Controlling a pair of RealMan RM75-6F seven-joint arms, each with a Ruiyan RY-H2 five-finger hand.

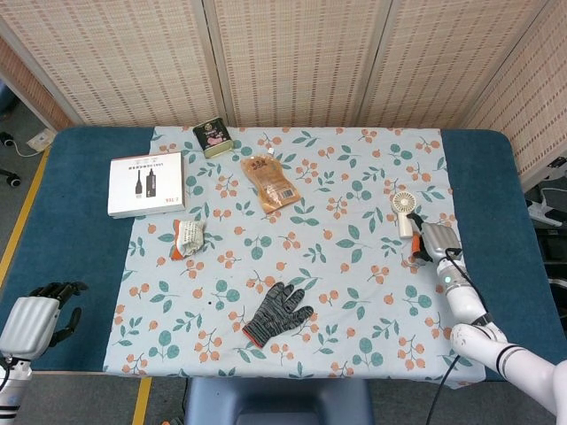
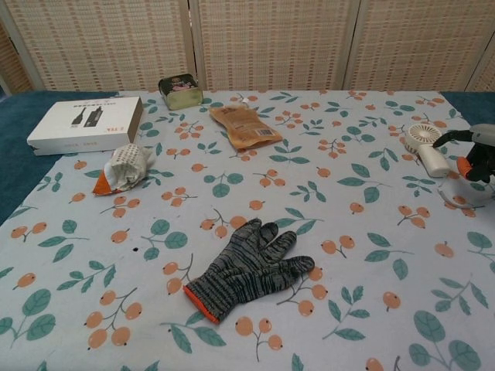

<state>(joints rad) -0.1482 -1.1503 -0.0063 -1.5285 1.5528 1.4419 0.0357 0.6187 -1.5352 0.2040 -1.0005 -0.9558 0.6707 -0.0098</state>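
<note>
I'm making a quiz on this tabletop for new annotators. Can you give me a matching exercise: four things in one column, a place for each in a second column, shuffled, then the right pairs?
Things:
1. knit glove
2. white box
3. handheld fan
4. small tin

Places:
A. far edge of the floral cloth, left of its middle
B. right side of the cloth, just beyond the right hand
C. near edge of the cloth, about the middle
D. left side, lying partly on the blue table and partly on the cloth

Pairs: 1-C, 2-D, 3-B, 4-A
</note>
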